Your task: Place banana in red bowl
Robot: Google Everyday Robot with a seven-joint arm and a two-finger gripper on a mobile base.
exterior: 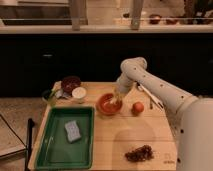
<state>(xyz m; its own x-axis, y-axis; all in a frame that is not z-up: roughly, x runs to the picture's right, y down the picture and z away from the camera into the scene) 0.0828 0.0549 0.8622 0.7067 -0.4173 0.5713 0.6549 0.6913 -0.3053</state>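
Camera view: your arm reaches down from the right, its gripper (118, 95) low over the far right rim of the red bowl (107, 106). The banana (117, 98) shows only as a pale yellow patch at the gripper's tip, just above the bowl. You cannot tell its long axis or heading, nor how the jaws stand. An orange (137, 107) lies just right of the bowl on the wooden bench (125, 135). A green tray (55, 150) holds a sponge (73, 131). Dark cabinets run behind.
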